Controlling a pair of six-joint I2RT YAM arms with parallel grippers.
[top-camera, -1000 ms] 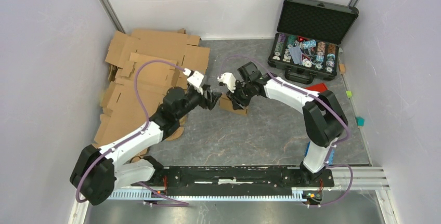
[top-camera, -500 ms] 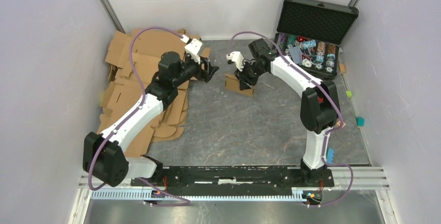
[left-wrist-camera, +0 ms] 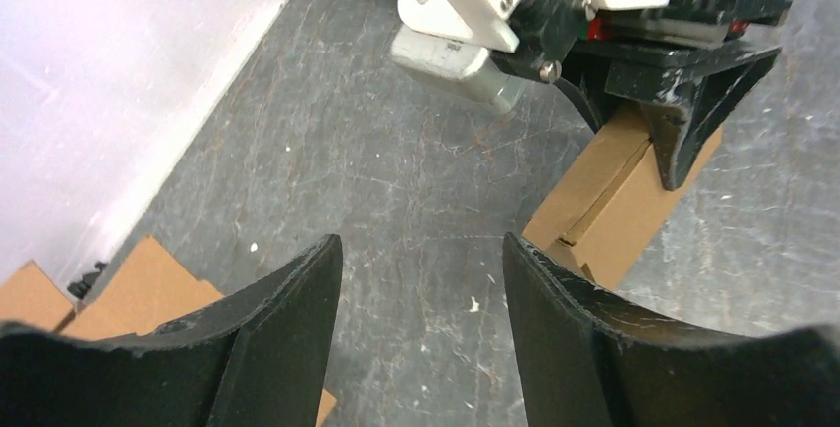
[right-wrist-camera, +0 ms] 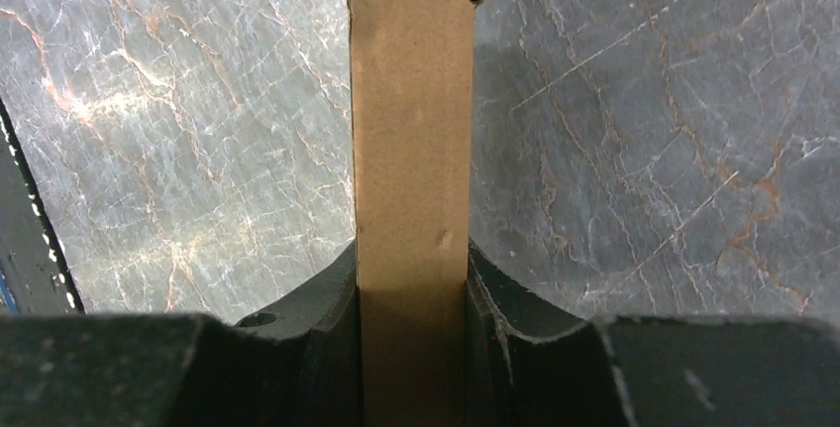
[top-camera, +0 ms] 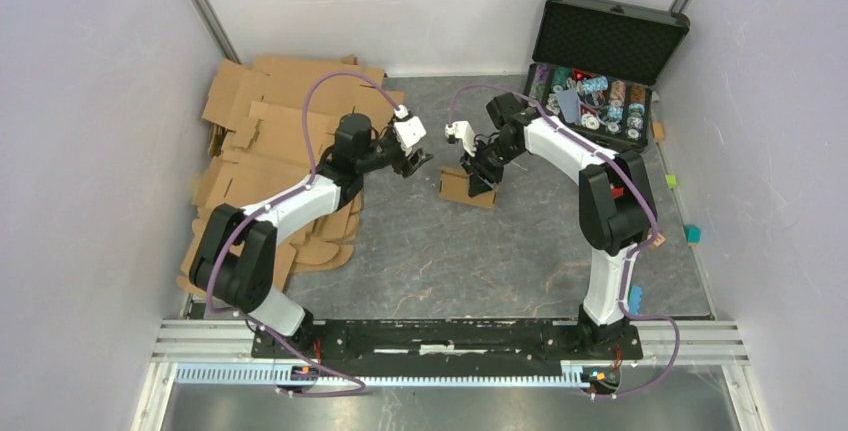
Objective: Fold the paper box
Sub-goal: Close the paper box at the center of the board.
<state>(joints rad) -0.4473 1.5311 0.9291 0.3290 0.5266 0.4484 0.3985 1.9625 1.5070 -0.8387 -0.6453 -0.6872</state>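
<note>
Near the middle of the table (top-camera: pixel 420 251), the left gripper (left-wrist-camera: pixel 421 254) hovers with its jaws spread wide and nothing between them, pointing at the paper box (left-wrist-camera: pixel 614 204). Just beside it, the right gripper (right-wrist-camera: pixel 411 268) pinches that box across its narrow sides, and the box's lower edge rests on the table. Both arms reach forward and bend inward toward each other. Flat cardboard sheets (top-camera: pixel 280 121) pile along the left edge. In the far right corner, an open black case (top-camera: pixel 610 46) holds rows of poker chips (top-camera: pixel 590 101).
</note>
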